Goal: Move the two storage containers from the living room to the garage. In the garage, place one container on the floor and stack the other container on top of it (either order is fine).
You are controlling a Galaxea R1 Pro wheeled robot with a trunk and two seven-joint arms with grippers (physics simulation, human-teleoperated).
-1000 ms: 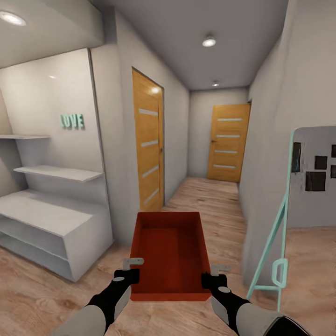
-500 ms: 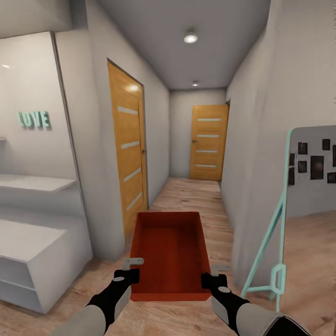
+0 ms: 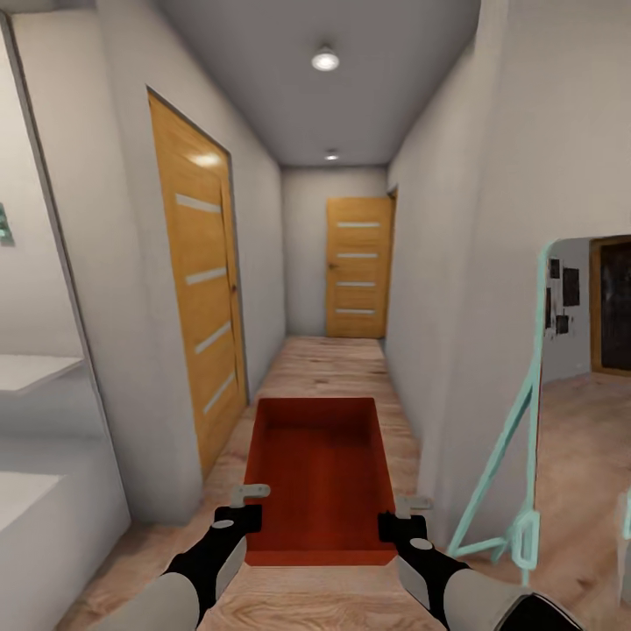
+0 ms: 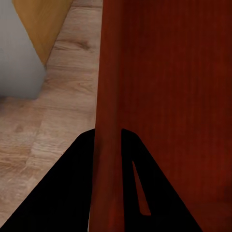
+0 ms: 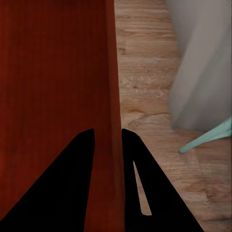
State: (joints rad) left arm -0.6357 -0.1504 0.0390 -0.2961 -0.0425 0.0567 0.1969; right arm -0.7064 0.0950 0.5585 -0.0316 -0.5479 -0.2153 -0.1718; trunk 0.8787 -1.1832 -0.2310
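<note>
I carry one orange-red open-top storage container (image 3: 317, 478) level in front of me, above a light wood-plank floor in a hallway. My left gripper (image 3: 254, 501) is shut on its left wall near the front corner. My right gripper (image 3: 401, 512) is shut on its right wall. In the left wrist view the container's wall (image 4: 108, 96) runs between the two dark fingers (image 4: 72, 193). The right wrist view shows the same: the wall (image 5: 112, 87) stands between the fingers (image 5: 140, 193). The container is empty.
A narrow hallway leads ahead to a light wooden door (image 3: 358, 267) with glass slits. A similar door (image 3: 203, 298) is in the left wall. A mint-framed standing mirror (image 3: 535, 394) leans at the right. White shelving (image 3: 35, 456) sits at the left.
The whole view has moved forward and turned right into the hallway: the white shelves and LOVE sign slid off to the left. The container and both grippers hold the same pose.
</note>
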